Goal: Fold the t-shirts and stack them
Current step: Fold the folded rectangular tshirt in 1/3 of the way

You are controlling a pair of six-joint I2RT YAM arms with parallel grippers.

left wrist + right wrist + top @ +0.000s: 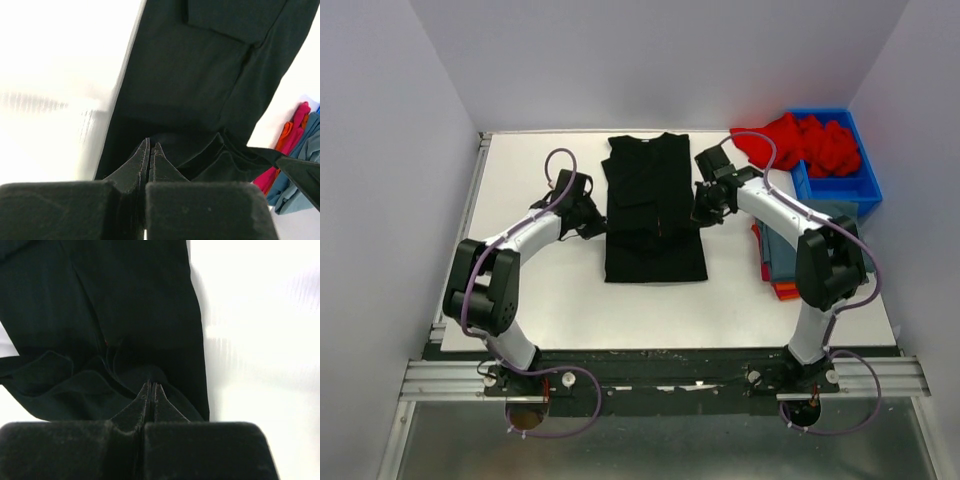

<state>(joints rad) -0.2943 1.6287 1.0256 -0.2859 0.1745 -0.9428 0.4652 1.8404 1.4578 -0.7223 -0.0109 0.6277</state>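
Where left tool (151, 146), right tool (151, 385) pinch black t-shirt (655, 215), edges indistinct

The bare desk (540, 300) lies open left of the black tee (655, 230) and along the near strip before it. The left pincer (592, 218) and right pincer (705, 208), pinched on the tee's side edges, block its flanks. On the right, a folded stack (775, 262), the bin (868, 186) and a red tee (800, 140) crowd the way. Walls (400, 150) close three sides.

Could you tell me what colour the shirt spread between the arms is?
The shirt is black, clearest in the top external view.
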